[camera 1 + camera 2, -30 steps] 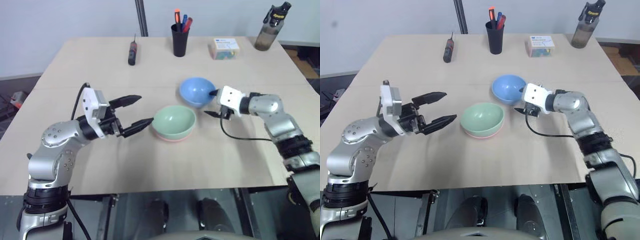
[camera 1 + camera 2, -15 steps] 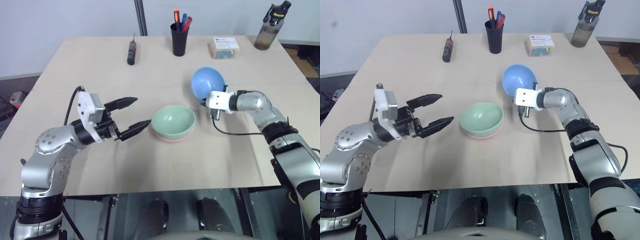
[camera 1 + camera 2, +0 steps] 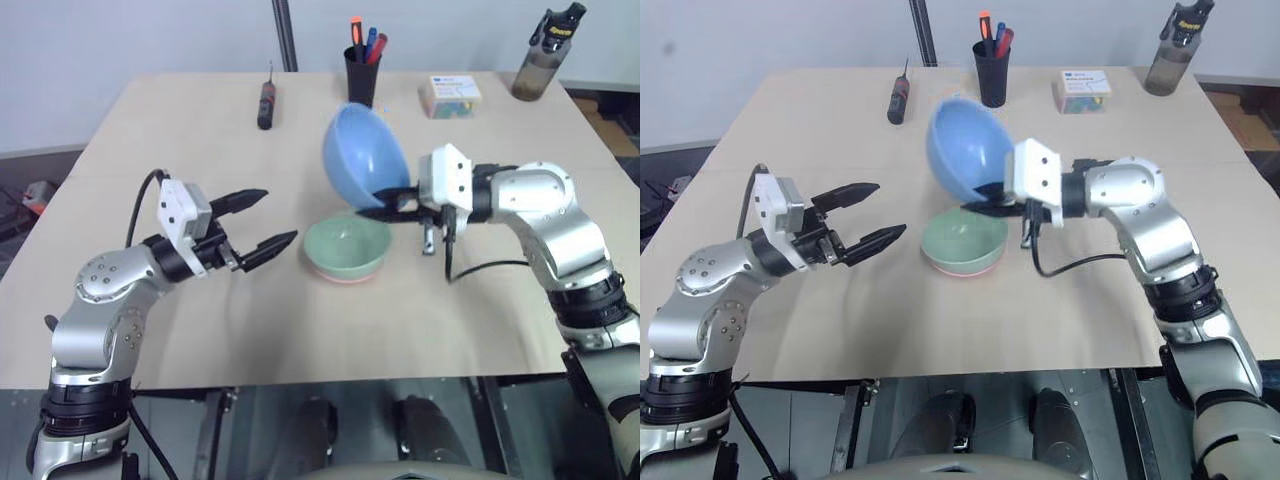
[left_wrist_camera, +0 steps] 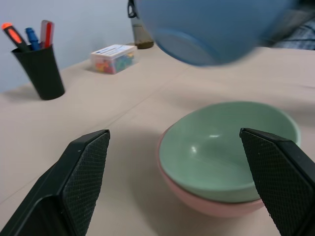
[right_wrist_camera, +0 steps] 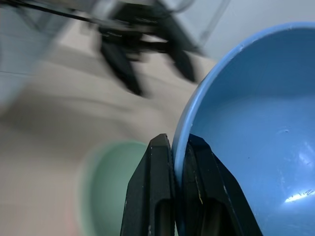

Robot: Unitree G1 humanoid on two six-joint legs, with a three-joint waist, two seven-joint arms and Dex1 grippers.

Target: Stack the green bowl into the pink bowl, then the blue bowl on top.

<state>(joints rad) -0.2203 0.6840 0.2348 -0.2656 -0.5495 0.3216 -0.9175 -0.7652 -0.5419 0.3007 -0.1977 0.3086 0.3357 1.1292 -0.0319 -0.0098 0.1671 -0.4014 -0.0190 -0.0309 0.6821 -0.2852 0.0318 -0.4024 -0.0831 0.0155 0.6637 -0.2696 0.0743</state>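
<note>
The green bowl [image 3: 346, 246] sits nested inside the pink bowl [image 3: 343, 276] at the middle of the table; only the pink rim shows beneath it. My right gripper [image 3: 372, 206] is shut on the rim of the blue bowl [image 3: 362, 156], which hangs tilted in the air just above and behind the nested pair. The right wrist view shows both fingers [image 5: 160, 182] pinching the blue rim [image 5: 197, 113]. My left gripper [image 3: 262, 220] stands open to the left of the green bowl, holding nothing and apart from it.
At the back of the table stand a black pen cup [image 3: 361, 72], a screwdriver [image 3: 265, 103], a small box [image 3: 450, 95] and a bottle [image 3: 540, 55]. Bare tabletop [image 3: 330, 340] lies in front of the bowls.
My right gripper shut on the blue bowl's rim, lifted it off the table and carried it left, over the green bowl. The left gripper stayed open in place.
</note>
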